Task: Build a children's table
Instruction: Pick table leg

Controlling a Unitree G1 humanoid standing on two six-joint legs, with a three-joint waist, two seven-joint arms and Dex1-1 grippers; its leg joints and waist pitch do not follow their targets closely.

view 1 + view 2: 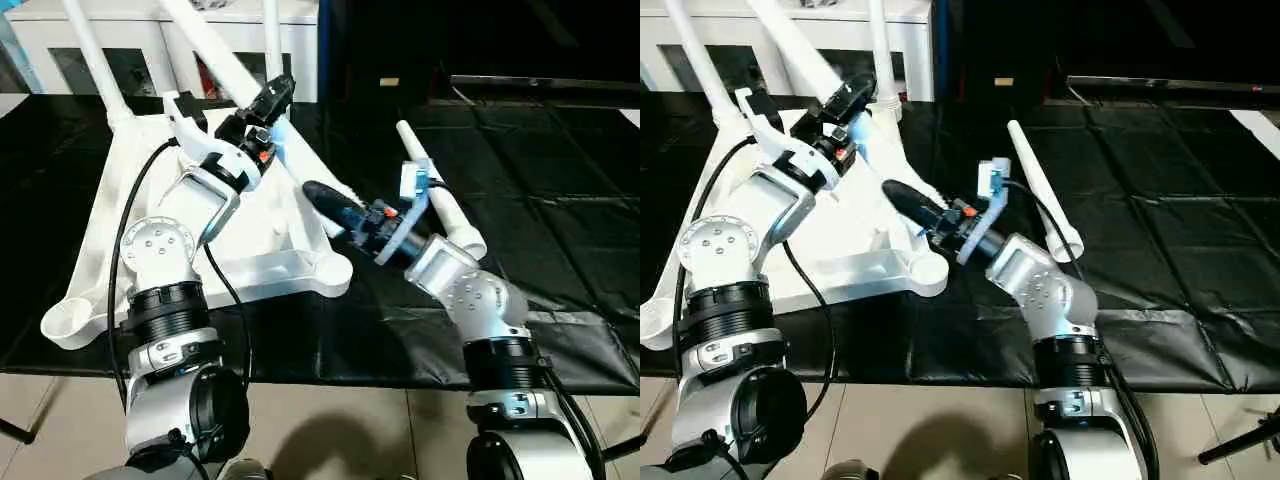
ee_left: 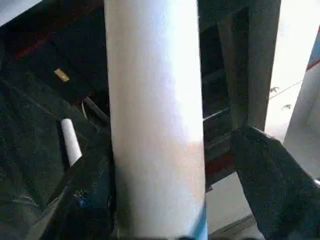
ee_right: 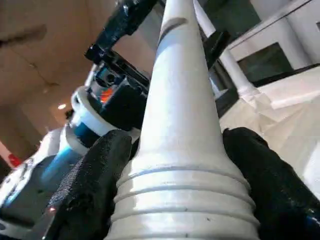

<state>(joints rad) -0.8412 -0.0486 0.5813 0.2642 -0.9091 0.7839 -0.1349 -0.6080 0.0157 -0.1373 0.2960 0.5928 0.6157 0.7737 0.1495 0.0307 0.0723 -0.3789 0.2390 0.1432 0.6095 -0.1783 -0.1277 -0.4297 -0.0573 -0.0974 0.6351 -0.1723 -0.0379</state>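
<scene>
The white table top (image 1: 130, 200) lies ribbed side up on a black mat. Two white legs (image 1: 92, 55) stand upright in its far corners. A third leg (image 1: 205, 35) slants in the air above the top. My right gripper (image 1: 318, 192) is shut on this leg's ridged thick end (image 3: 180, 200), just above the near right part of the top. Higher up the same leg (image 2: 155, 115), my left gripper (image 1: 262, 100) stands open around it. One of its fingers (image 2: 82, 195) lies against the tube, with a narrow gap at the other. A fourth leg (image 1: 440, 190) lies loose on the mat to the right.
The black mat (image 1: 560, 200) covers the work table out to the right of the loose leg. A white cabinet (image 1: 40, 40) stands behind the table top. Open round sockets show at the near right (image 1: 330, 272) and near left (image 1: 65, 320) corners.
</scene>
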